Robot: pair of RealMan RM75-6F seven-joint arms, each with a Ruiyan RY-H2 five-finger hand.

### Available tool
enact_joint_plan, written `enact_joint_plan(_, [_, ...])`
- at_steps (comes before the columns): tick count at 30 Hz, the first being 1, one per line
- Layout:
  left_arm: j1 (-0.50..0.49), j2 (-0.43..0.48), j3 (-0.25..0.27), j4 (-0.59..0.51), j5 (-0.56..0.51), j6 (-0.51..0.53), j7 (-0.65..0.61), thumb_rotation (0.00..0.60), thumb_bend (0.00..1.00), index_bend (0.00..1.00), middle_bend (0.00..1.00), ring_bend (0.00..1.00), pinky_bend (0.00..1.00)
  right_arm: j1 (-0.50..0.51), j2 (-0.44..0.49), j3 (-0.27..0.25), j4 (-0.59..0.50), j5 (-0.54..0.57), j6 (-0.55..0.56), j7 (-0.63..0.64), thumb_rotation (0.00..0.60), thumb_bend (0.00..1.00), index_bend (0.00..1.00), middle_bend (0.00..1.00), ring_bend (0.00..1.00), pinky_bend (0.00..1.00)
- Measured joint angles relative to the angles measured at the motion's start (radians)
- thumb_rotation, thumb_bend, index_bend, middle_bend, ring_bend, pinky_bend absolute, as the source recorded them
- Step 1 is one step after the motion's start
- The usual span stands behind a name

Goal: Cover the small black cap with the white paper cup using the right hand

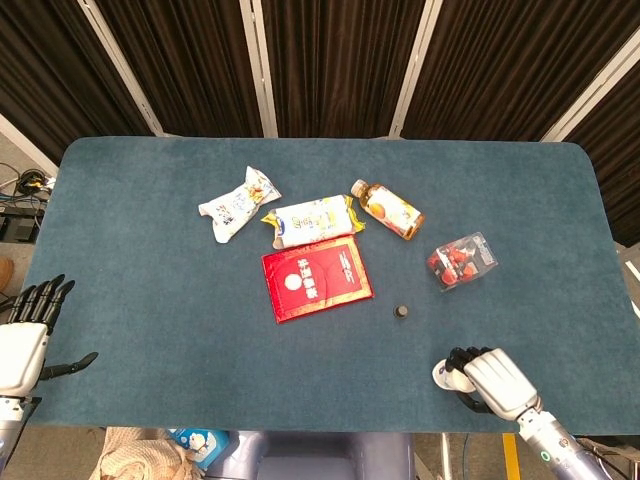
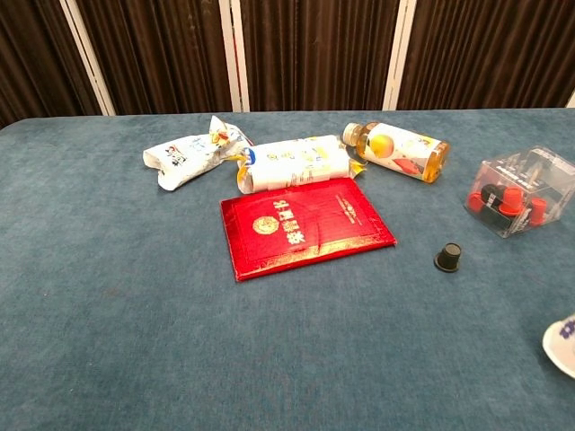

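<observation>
Blue table [image 1: 150, 250]: cap [image 1: 401, 312] uncovered, near centre. Cup [image 1: 443, 373] at near edge, wrapped by right hand [image 1: 492, 380], fingers curled round. Grasp made; lifting, inverting, covering outstanding.

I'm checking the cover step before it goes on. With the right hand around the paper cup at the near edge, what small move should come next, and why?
Probably lift the white paper cup off the table a little. The right hand is wrapped around it near the front edge, while the small black cap stands uncovered further in, apart from the cup. The cup must clear the cloth before travelling over the cap.
</observation>
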Motion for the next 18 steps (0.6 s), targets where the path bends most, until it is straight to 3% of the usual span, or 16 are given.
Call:
enact_joint_plan(9, [-0.003, -0.001, -0.001, -0.001, -0.002, -0.005, -0.001, 0.600, 0.00, 0.00, 0.00, 0.00, 0.02, 0.057, 0.001, 0.094, -0.089, 0.078, -0.021, -0.047, 0.600, 0.39, 0.54, 0.36, 0.44, 0.54])
enact_joint_plan(18, [-0.004, 0.004, -0.004, -0.001, -0.008, -0.009, -0.018, 0.600, 0.00, 0.00, 0.00, 0.00, 0.02, 0.127, -0.070, 0.186, -0.127, 0.217, -0.084, -0.162, 0.600, 0.39, 0.54, 0.36, 0.44, 0.54])
